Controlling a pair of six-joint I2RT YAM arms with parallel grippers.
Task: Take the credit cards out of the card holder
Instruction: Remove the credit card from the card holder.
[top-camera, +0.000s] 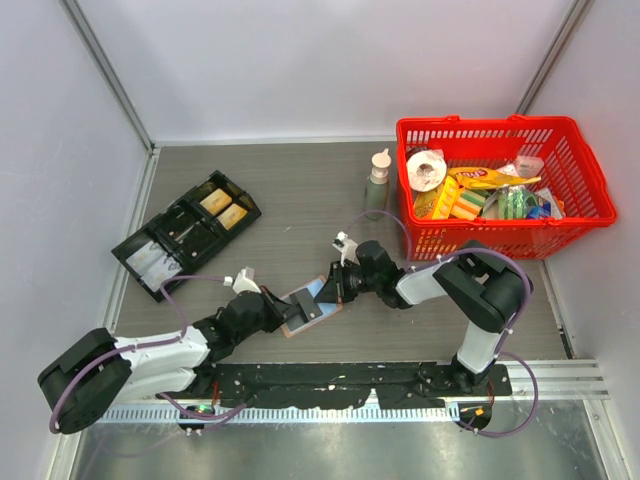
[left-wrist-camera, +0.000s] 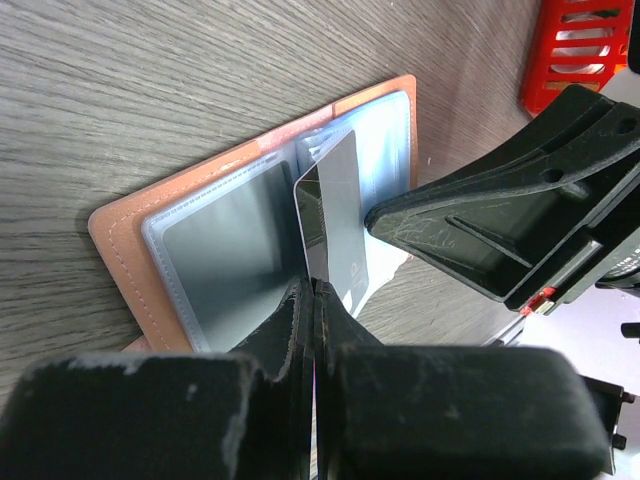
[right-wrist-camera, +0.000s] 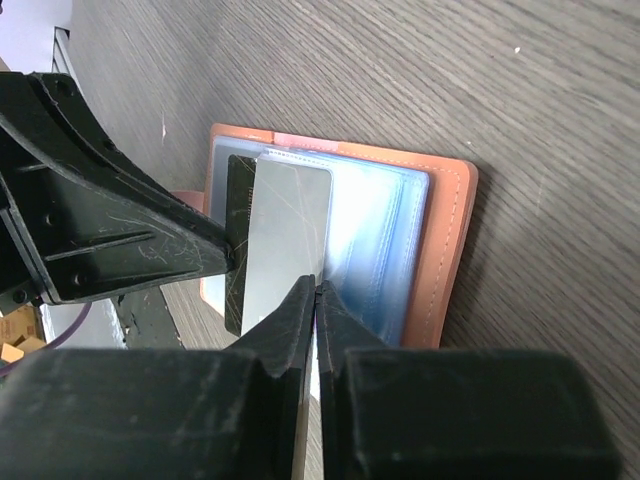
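The small tan bifold card holder (right-wrist-camera: 452, 250) looks like smooth leather with a stitched edge, and its clear plastic sleeves (right-wrist-camera: 375, 240) are glossy. The thin grey plastic cards (right-wrist-camera: 290, 230) shine, finely scratched. The left hand (left-wrist-camera: 312, 285) and right hand (right-wrist-camera: 316, 285) are matt black plastic, scuffed, with rough rubbery pads (left-wrist-camera: 140, 410). The grey bench (left-wrist-camera: 150, 80) shows matt wood grain. The red lattice basket (top-camera: 480, 240) is plastic.
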